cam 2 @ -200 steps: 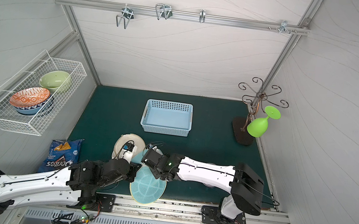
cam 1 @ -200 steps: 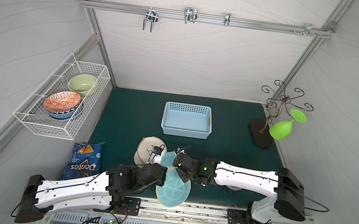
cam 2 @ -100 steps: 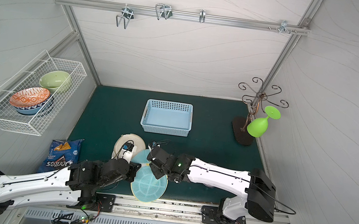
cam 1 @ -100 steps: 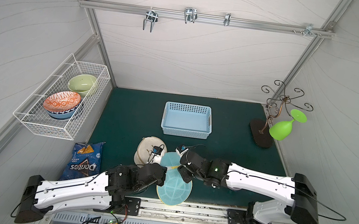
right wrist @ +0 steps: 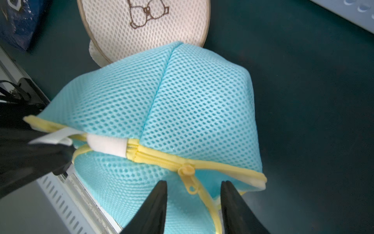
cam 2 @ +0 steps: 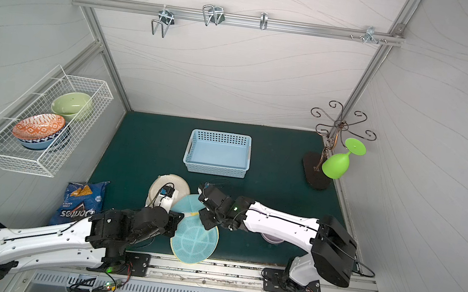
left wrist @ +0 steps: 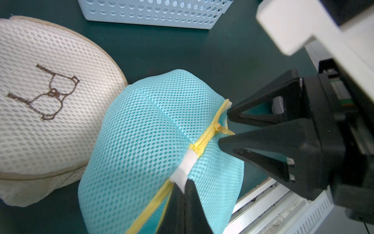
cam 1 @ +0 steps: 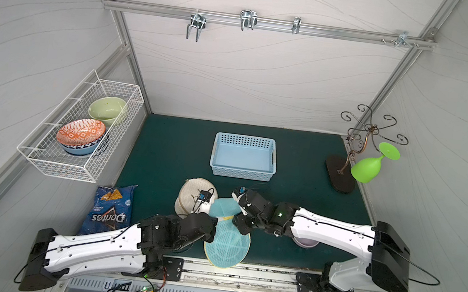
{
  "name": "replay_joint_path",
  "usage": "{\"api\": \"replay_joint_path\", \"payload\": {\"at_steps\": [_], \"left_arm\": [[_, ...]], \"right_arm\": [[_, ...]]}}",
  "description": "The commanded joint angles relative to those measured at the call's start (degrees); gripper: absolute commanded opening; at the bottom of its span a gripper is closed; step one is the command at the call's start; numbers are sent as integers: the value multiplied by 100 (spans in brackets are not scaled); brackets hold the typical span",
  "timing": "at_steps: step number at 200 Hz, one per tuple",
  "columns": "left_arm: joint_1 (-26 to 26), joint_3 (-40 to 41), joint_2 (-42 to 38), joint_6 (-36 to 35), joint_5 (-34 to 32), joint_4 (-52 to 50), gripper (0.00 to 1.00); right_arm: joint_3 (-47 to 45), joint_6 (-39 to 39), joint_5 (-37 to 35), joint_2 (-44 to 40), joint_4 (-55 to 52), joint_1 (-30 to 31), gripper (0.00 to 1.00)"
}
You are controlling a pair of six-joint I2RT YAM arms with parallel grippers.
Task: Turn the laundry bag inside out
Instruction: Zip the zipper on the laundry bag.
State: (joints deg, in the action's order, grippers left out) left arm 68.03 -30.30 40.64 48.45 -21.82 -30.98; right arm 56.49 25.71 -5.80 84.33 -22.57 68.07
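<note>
You see soft turquoise mesh cloth on the laundry bag (right wrist: 192,97), smooth yellow plastic zipper pull (right wrist: 189,178) just ahead of the matt black plastic right gripper (right wrist: 194,183), cream mesh pouch (right wrist: 145,26) beyond.

Left arm (cam 1: 109,247): lying low, reaching forward and inward from its base at the near edge.
Left wrist (cam 1: 185,229): angling toward the right arm's end.
Left gripper (left wrist: 183,188): jaws pressing together, pinching the white tab (left wrist: 185,164) on the seam of the laundry bag (left wrist: 151,131).
Right arm (cam 1: 332,230): stretching low and sideways across toward the left arm.
Right wrist (cam 1: 260,214): tipping downward at the arm's end.
Right gripper (right wrist: 194,183): jaws standing apart, pointing at the bag's zipper seam, the zip pull (right wrist: 188,176) sitting in the gap; no contact showing.
Two grippers: working close together on the same seam, tips near each other but apart.
</note>
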Motion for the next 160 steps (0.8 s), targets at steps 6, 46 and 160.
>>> {"api": "replay_joint_path", "payload": {"at_steps": [6,46,160], "left_arm": [[-9,-46,23,16,-30,270,0],[-9,-63,22,12,-55,264,0],[-27,-91,-104,138,-220,59,0]], "right_arm": [[-53,91,383,-70,280,-141,45],[-120,174,690,-1,445,-208,44],[-516,394,504,-298,689,-438,0]]}}
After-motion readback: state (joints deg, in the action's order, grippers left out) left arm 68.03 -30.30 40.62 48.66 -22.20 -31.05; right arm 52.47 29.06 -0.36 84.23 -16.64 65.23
